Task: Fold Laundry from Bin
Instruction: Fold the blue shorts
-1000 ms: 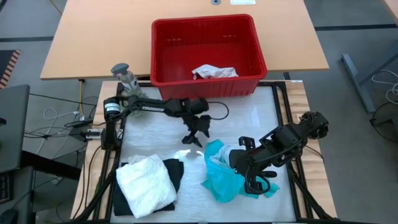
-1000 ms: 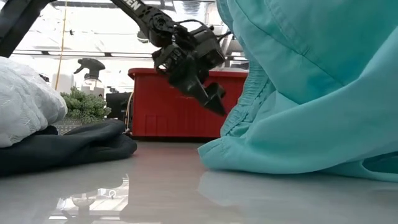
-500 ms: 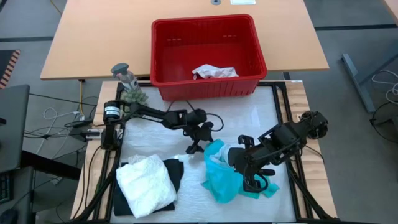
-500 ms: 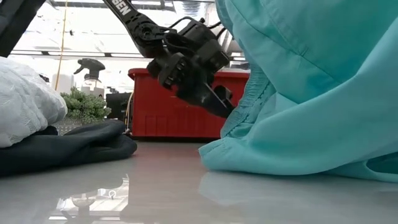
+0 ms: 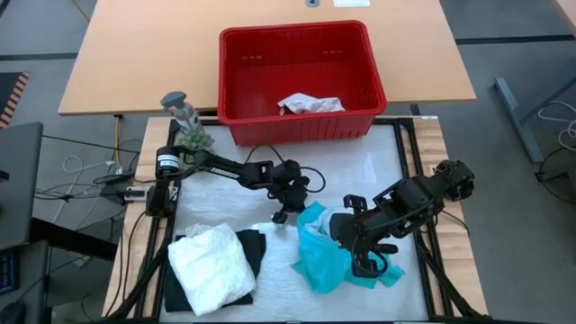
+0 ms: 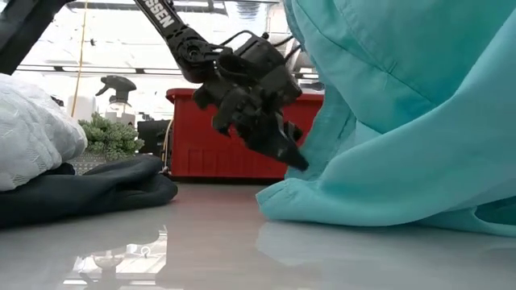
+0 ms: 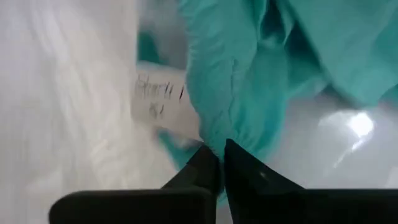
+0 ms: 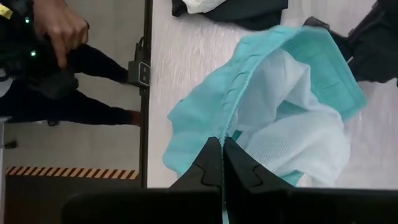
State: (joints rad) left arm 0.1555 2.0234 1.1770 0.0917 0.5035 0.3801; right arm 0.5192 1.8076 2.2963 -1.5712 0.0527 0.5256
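The teal garment (image 5: 320,256) lies bunched at the table's near middle, partly raised, its lower folds (image 6: 363,205) on the table. My left gripper (image 5: 285,216) is shut on its far-left edge. My right gripper (image 5: 362,264) is shut on its right side. A white lacy garment (image 5: 211,267) lies folded on the black garment (image 5: 255,250) at the near left. Another white garment (image 5: 310,103) lies in the red bin (image 5: 236,67) at the far side. My left gripper pinches the teal garment's gathered edge (image 7: 214,138) between its two fingertips, slanting down from the table's far-left side. The cloth there is held a little above the table (image 6: 310,149). My right gripper pinches the teal garment's ribbed edge (image 8: 225,127) between its two fingers. The cloth spreads slack beyond the fingers, showing its pale inside (image 8: 292,134).
A small green plant (image 5: 193,139) and a spray bottle (image 5: 180,103) stand at the far left corner. A white tag (image 7: 158,102) shows inside the teal garment. A person's hand (image 8: 59,25) shows beyond the table's edge. Bare table surface (image 5: 360,171) lies between bin and garment.
My left gripper has gone down and toward the table's near-right, to the teal garment, and has shut on its far-left edge. My right gripper has held still with the garment.
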